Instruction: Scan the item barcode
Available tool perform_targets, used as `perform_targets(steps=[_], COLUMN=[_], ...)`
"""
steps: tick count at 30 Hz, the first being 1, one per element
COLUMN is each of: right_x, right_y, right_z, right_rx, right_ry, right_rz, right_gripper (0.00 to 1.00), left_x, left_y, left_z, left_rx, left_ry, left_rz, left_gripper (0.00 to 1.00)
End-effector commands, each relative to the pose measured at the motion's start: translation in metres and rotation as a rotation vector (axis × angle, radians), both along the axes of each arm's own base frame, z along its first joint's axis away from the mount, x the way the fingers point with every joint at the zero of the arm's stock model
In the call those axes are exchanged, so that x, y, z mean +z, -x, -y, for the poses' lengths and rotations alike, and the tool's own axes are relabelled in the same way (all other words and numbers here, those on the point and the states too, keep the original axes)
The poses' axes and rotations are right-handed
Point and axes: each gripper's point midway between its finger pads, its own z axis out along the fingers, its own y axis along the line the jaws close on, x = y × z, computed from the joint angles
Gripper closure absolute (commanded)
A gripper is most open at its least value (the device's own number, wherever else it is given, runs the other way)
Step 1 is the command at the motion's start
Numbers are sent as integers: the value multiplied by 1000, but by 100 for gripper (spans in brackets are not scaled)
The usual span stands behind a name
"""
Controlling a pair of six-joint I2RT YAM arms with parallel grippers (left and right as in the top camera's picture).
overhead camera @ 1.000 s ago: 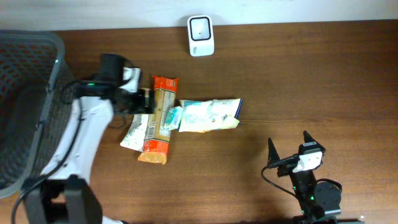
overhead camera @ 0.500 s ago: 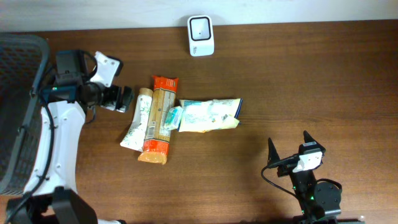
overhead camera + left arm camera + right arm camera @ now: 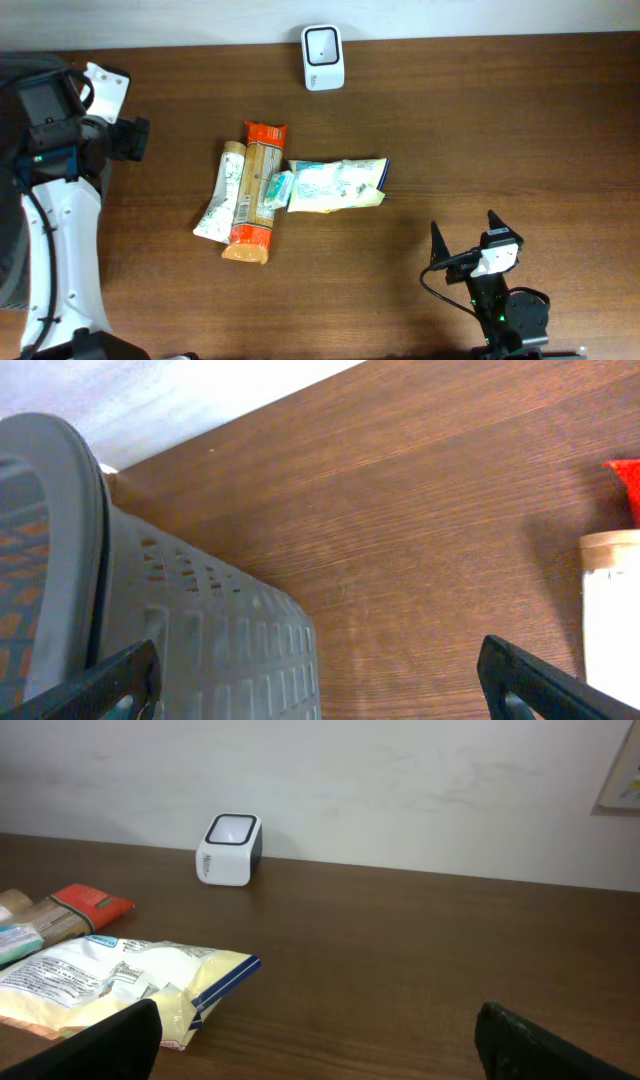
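While both arms hung clear of the goods, the left gripper (image 3: 138, 140) stood with its jaws spread wide and nothing between them, well off to the left of the scanner (image 3: 323, 57) and somewhat nearer the robot. Its wrist view showed the two fingertips (image 3: 110, 680) apart over bare wood, with the grey mesh basket (image 3: 230, 650) just beneath them, farther left of the scanner still.

The scanner, a small white box with a dark window, stood at the far edge of the table (image 3: 500, 120), close to the pale wall. None of the items touched it. They lay in a loose cluster on the robot's side of the scanner, slightly to its left. An orange packet (image 3: 255, 190) lay lengthwise, pointing roughly toward the scanner. A white tube-shaped pack (image 3: 222, 195) rested against the orange packet on the side away from the scanner's right. A pale bag with a blue edge (image 3: 335, 185) lay crosswise, almost straight in front of the scanner. A small teal sachet (image 3: 277, 187) sat where the bag met the orange packet. No barcode could be made out on any of them.

The right gripper (image 3: 462, 221) was released too, its jaws wide and empty, well to the right of the scanner and close to the robot's edge.
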Motion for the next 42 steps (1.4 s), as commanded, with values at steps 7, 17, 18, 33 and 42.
perform_targets(steps=[7,17,18,33,42], right_x=[-2,-2,-2,32,105], right_y=[0,0,0,12,-22], right_z=[0,0,0,-33,-57], right_rx=[2,2,2,199,302], right_ry=[-8,-8,-8,-79,-129], right_rz=[-5,-5,-5,52,-509], right_gripper=[2,1,1,1,2], left_x=[6,-68,-68,-68,-68], left_y=[-8,38,38,37,37], left_z=[27,54,54,45,45], left_rx=[-63,175,175,205,204], left_ry=[186,389,389,350,349], left_rz=[54,-211,-210,-201,-201], left_gripper=[1,1,1,1,1])
